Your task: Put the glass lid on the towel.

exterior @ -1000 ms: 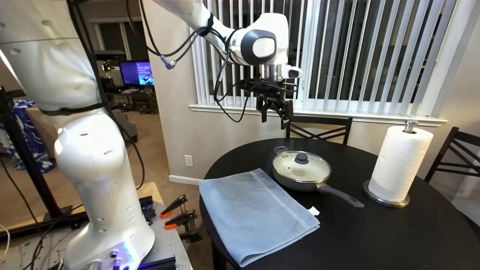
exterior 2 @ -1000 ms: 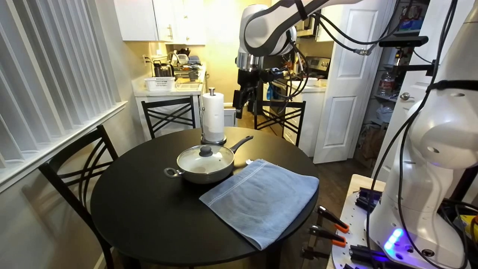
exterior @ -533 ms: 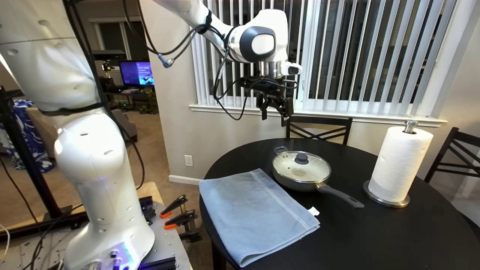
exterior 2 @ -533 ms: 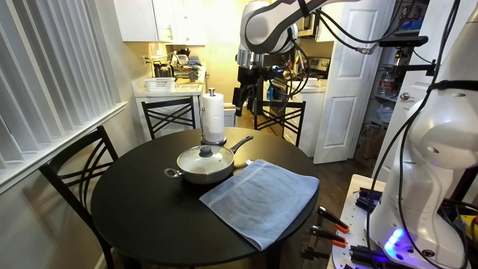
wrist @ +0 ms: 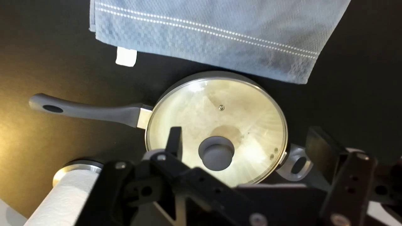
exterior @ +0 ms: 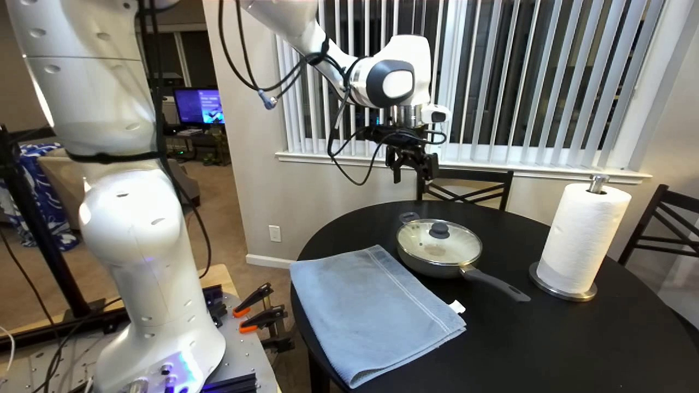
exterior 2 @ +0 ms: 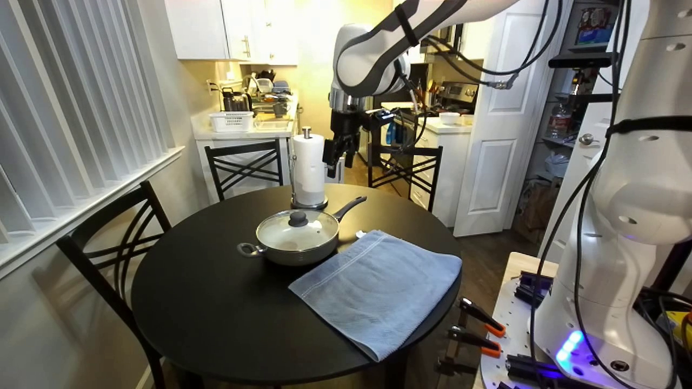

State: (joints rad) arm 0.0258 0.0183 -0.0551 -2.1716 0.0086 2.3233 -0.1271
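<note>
The glass lid (exterior: pixel 423 246) is a round transparent disc with a metal rim and a dark grey knob. It sits flat on a pale pan and also shows in an exterior view (exterior 2: pixel 281 233) and the wrist view (wrist: pixel 251 110). The towel (exterior: pixel 371 311) is a flat folded blue-grey cloth beside the pan, also seen in an exterior view (exterior 2: pixel 384 286) and the wrist view (wrist: pixel 201 40). My gripper (exterior: pixel 413 177) is open and empty, well above the table. In the wrist view the lid's knob shows between the fingers (wrist: pixel 249 146), closer to the left one.
The pan's long handle (exterior: pixel 497 284) points away from the small loop handle (exterior 2: pixel 250 249). A paper towel roll (exterior: pixel 581 240) stands upright on a metal base near the pan handle's end. The round black table (exterior 2: pixel 232 324) carries everything. Chairs (exterior 2: pixel 124 259) stand around it.
My arm has moved outward from its base and slightly lower, after a small rise. The lid, pan and towel have not moved.
</note>
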